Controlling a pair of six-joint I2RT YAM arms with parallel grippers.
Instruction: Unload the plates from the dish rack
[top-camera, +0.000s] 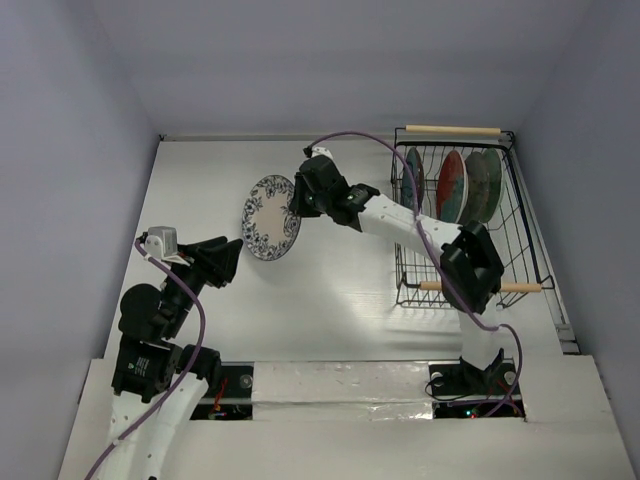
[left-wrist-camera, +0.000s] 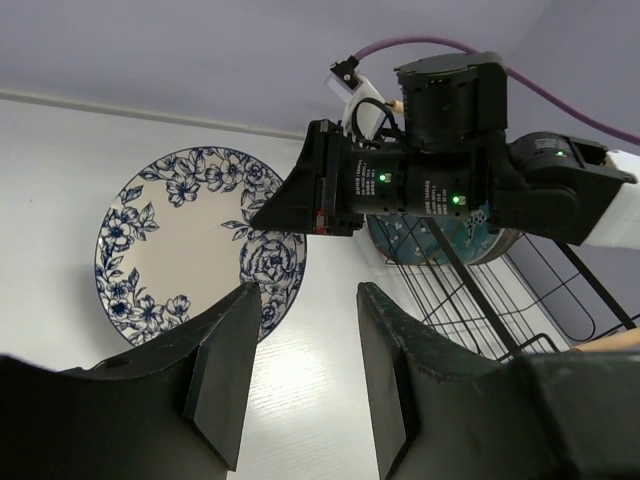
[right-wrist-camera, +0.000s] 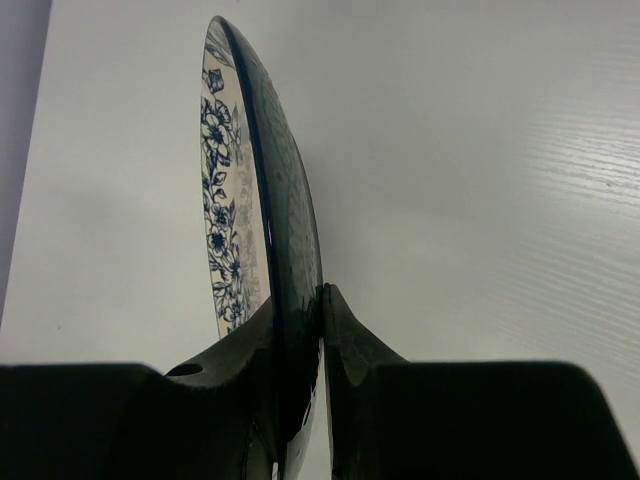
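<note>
**Floral plate out of the rack, pinched on edge over the mid-table**

Down at the near left, the left gripper (top-camera: 228, 258) hangs with its jaws apart and nothing between them, aimed towards the table's centre. Ahead of it and to the right lies a broad bare stretch of table (top-camera: 340, 300), running up to the rack's near side.

Just beyond those open fingers is the white-blue floral plate (top-camera: 268, 218), standing nearly on edge with its painted face turned left. Whether its lower rim touches the table I cannot tell. The right gripper (top-camera: 300, 197) is clamped on its right rim, one finger on each face.

The right arm is the obstacle here. It slants across from the near right, with its elbow over the near wooden handle (top-camera: 480, 286) of the dish rack (top-camera: 520, 215).

Farther right, four plates (top-camera: 452, 185) stand upright in the rack's far half. The rack sits close to the right wall.
</note>
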